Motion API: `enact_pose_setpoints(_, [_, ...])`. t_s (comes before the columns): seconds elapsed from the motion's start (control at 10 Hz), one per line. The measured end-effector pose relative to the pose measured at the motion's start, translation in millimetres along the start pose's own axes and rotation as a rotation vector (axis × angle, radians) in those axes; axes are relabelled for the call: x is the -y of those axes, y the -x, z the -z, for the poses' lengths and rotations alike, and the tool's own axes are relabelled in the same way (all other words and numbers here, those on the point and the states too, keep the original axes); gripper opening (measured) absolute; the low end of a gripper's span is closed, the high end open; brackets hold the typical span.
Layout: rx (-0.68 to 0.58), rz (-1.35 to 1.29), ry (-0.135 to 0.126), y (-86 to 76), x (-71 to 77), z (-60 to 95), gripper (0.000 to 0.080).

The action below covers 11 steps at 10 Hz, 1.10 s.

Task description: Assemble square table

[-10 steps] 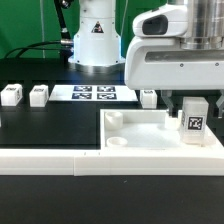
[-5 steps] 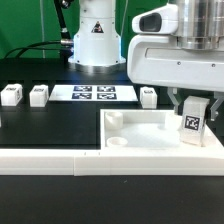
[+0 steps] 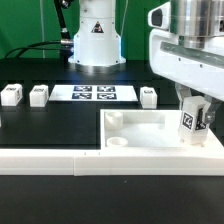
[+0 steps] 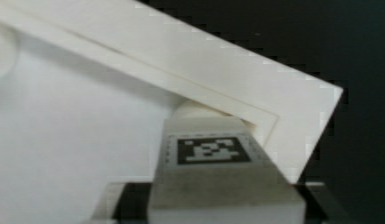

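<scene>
Black tabletop point(image 3: 50, 125) carried the large white square plastic slab point(image 3: 150, 135) at the exterior view's right; our jaws gripped a small white tagged block leg point(image 3: 194, 118), tilted, in its corner there. We judged it needed turning to screw it in.

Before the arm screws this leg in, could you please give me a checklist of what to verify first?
1. Grip on the leg between the fingers: ok.
2. Held leg upright: not ok, it leans in the exterior view.
3. Held leg at the tabletop corner on the exterior view's right: ok.
4. Held leg down in the corner socket there: cannot tell, how it is seated is hidden.
5. Three spare legs standing apart from the tabletop: ok.
</scene>
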<state>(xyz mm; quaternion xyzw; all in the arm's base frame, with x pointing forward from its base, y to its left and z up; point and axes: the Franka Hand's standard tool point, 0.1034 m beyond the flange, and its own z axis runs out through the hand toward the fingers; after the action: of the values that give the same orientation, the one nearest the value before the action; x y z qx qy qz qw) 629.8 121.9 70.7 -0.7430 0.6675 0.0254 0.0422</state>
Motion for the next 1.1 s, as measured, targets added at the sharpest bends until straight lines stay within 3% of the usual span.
enact_pose_setpoints(0.2, [0.021, -0.208, -0.018, -0.5, 0.6, -1.3, 0.0290])
enact_pose_setpoints(0.4, [0.022, -0.163, -0.018, -0.5, 0.5, -1.6, 0.0292])
enact_pose_setpoints(0.5, [0.016, -0.073, -0.020, -2.4, 1.4, -0.5, 0.0460])
enact_pose_setpoints(0.6, [-0.004, 0.200, -0.022, -6.3, 3.3, 1.5, 0.0610])
enact_pose_setpoints(0.7, [-0.019, 0.414, -0.020, -5.0, 2.5, 0.7, 0.0610])
enact_pose_setpoints(1.1, [-0.025, 0.652, -0.022, -4.9, -1.3, -2.7, 0.0648])
